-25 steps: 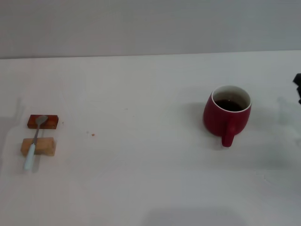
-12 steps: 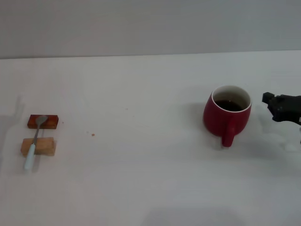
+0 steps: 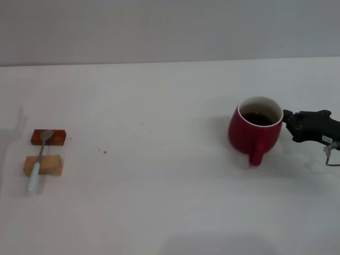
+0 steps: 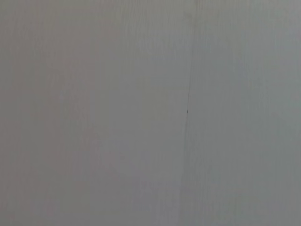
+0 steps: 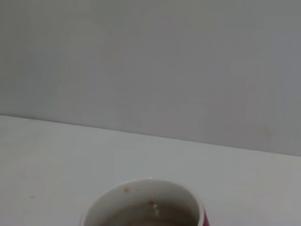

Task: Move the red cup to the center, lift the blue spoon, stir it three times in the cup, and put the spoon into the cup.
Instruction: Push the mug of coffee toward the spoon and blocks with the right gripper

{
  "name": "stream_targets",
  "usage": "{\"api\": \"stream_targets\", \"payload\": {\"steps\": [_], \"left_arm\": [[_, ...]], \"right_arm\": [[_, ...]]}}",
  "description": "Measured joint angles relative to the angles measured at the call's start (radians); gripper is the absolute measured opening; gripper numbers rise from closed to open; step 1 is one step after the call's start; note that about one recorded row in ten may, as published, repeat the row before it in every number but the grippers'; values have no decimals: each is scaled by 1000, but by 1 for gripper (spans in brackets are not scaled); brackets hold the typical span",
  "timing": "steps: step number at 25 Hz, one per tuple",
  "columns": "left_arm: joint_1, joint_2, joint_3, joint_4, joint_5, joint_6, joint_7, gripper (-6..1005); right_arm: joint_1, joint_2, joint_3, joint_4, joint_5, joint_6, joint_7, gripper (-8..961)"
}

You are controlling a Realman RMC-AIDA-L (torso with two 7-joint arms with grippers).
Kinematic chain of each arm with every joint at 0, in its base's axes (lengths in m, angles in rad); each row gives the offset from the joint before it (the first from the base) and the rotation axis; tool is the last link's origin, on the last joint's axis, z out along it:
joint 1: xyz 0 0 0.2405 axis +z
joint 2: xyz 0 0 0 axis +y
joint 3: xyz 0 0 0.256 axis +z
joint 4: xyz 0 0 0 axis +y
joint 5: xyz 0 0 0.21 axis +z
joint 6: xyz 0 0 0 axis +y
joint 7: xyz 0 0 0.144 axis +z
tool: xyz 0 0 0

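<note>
The right gripper point(image 3: 289, 121), finger state impossible to tell, sits just beside the cup point(image 3: 255, 131), presumably to shift it centerward; the spoon point(image 3: 38, 161) lies far off.

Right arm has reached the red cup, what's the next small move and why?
Probably push the red cup toward the table's center. The right end effector sits right against its side, the cup stands well right of center, and the blue spoon lies untouched on its blocks.

right hand point(image 3: 288, 121) has moved in against the red cup point(image 3: 255, 132).
</note>
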Motion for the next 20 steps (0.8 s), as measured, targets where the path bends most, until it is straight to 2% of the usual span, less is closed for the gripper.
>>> {"api": "stream_targets", "payload": {"steps": [10, 20], "left_arm": [[-2, 2, 0, -1, 0, -2, 0, 816], [-3, 3, 0, -3, 0, -3, 0, 815]], "right_arm": [[37, 19, -53, 16, -6, 10, 1, -1], [116, 31, -84, 91, -6, 18, -13, -1]]}}
